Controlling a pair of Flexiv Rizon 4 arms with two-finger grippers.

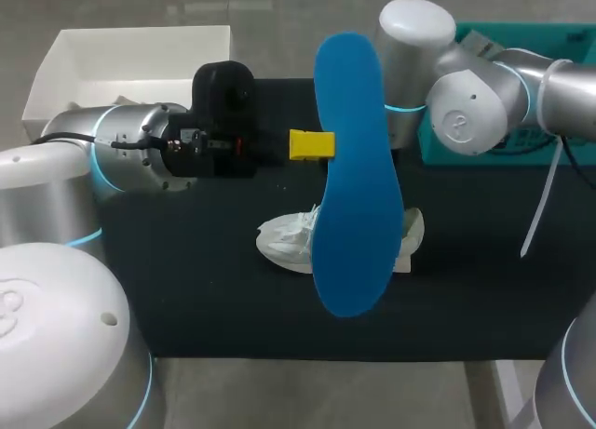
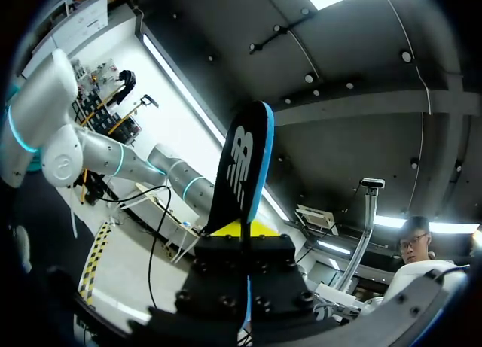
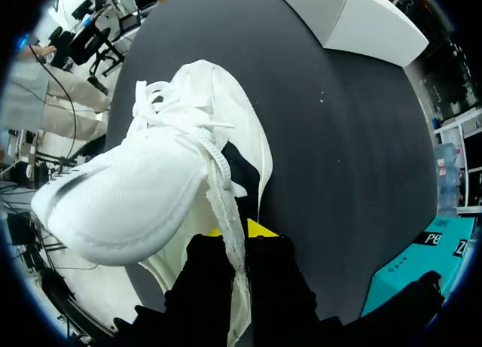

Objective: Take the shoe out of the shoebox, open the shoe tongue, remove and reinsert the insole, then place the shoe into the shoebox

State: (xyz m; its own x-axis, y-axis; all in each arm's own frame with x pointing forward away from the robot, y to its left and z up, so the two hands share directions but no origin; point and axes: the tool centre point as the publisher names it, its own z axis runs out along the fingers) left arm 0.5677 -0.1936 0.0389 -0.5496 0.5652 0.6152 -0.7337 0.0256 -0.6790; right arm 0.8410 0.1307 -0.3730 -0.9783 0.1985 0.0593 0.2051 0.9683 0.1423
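Left end effector (image 1: 315,145): flat blue insole (image 1: 358,196)

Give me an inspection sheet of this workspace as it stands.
Surface: black mat over the table.
Job's things: white shoe held up above the mat, mid-table; blue insole out of it, held up above it; white shoebox far left; teal lid far right.
Clutter: nothing seen.
Grippers: left jaws shut on the insole; right jaws shut on the shoe's edge.
Cables: black cable on the left arm; white strap hanging from the right arm.
Surroundings: a person, shelves and equipment around the table.
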